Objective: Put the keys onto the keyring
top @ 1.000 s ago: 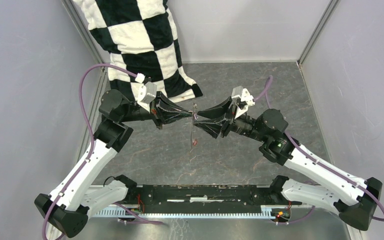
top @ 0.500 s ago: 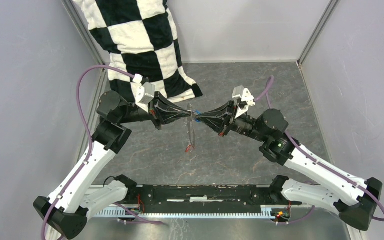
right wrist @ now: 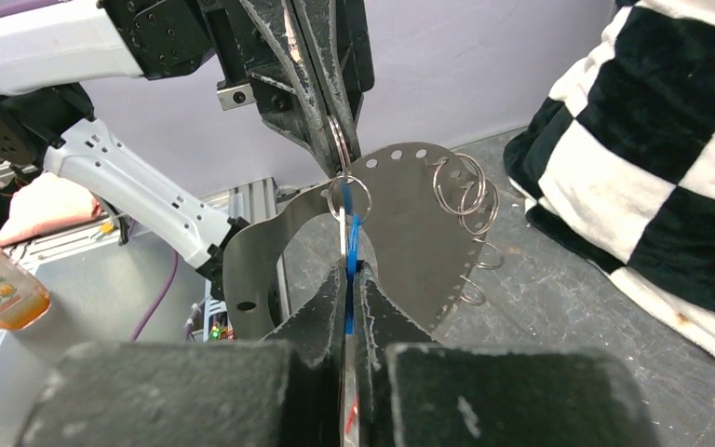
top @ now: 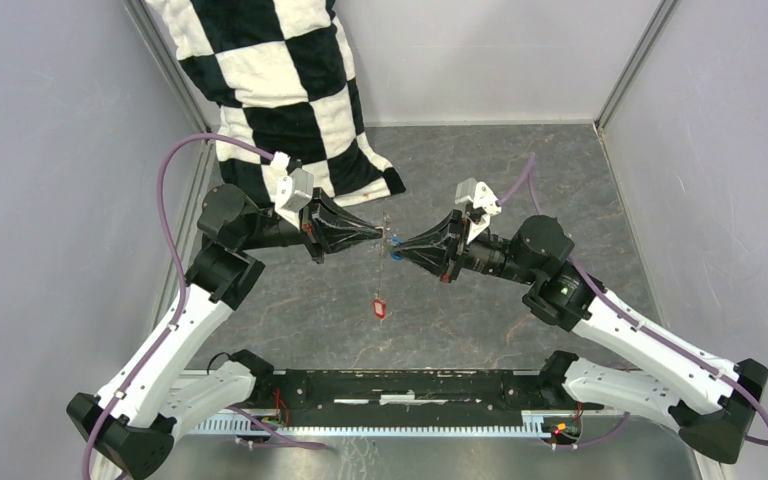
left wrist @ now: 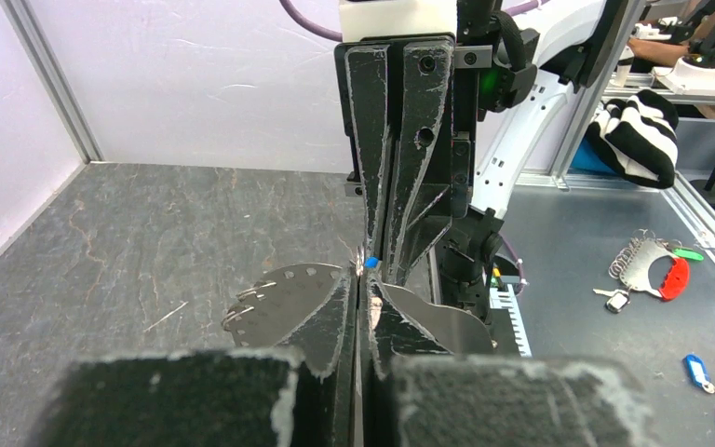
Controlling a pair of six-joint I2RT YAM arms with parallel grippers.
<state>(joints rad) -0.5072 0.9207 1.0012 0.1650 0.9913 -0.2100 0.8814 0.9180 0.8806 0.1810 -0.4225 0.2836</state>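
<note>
The keyring [right wrist: 410, 242] is a thin grey metal crescent with holes and small split rings along its rim. It hangs edge-on between both grippers in the top view [top: 384, 270]. My left gripper [top: 382, 236] is shut on its upper edge, as the left wrist view [left wrist: 363, 275] also shows, with the keyring [left wrist: 284, 298] spread to both sides. My right gripper [top: 398, 244] faces it tip to tip and is shut [right wrist: 347, 275] on the blue key [right wrist: 349, 251], whose small ring touches the keyring's rim. The red key [top: 379, 308] dangles from the keyring's low end.
A black-and-white checkered cloth [top: 280, 80] hangs over the back left corner. Grey walls close in the dark floor on three sides. A metal rail [top: 390, 385] runs along the near edge. Outside the enclosure lie another keyring [left wrist: 652, 270] and blue tags [left wrist: 703, 368].
The right gripper has shut. The blue key now shows at the right gripper's tips. The red key has swung lower.
</note>
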